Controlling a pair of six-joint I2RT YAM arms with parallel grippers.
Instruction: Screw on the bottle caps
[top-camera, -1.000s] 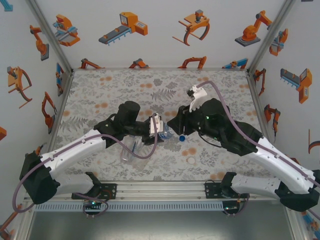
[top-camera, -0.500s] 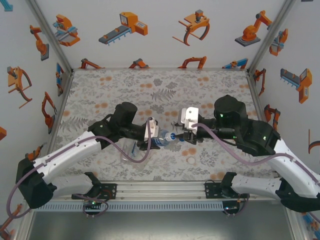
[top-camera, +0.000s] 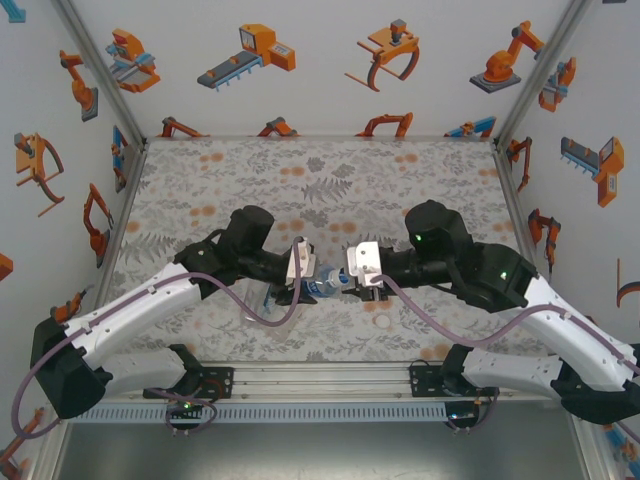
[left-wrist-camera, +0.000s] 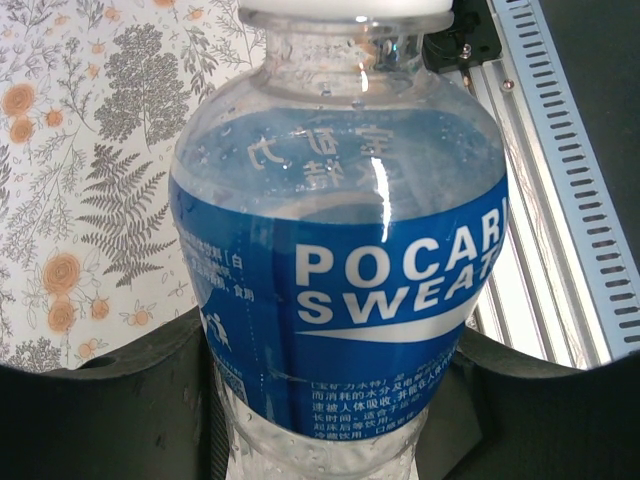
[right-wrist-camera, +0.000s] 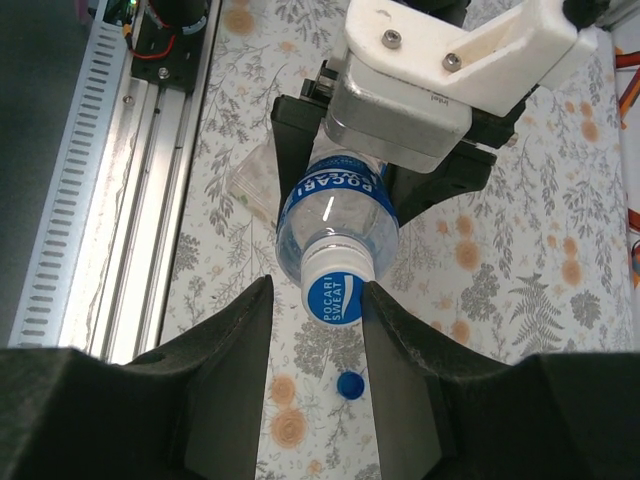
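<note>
Two grippers meet above the table (top-camera: 300, 170), close to the middle of its near edge, on one capping job. To finish it cleanly, I judge, my right gripper (right-wrist-camera: 318, 300) should sit square on the neck's axis, bite the rim evenly and turn without pushing sideways, while the bottle is held rigid. Nearest my right fingertips, the white cap (right-wrist-camera: 335, 292) sits on the neck between the two tips. The jaws flank it narrowly, one side seeming to touch and a sliver of table showing on the other, so I cannot tell whether they grip. Beyond it, the blue-labelled bottle (left-wrist-camera: 340, 280) tilts upward, mouth toward them, its body clamped in my left gripper (top-camera: 303, 278). Farther down, a blue cap (right-wrist-camera: 349, 384) rests loose on the table.
</note>
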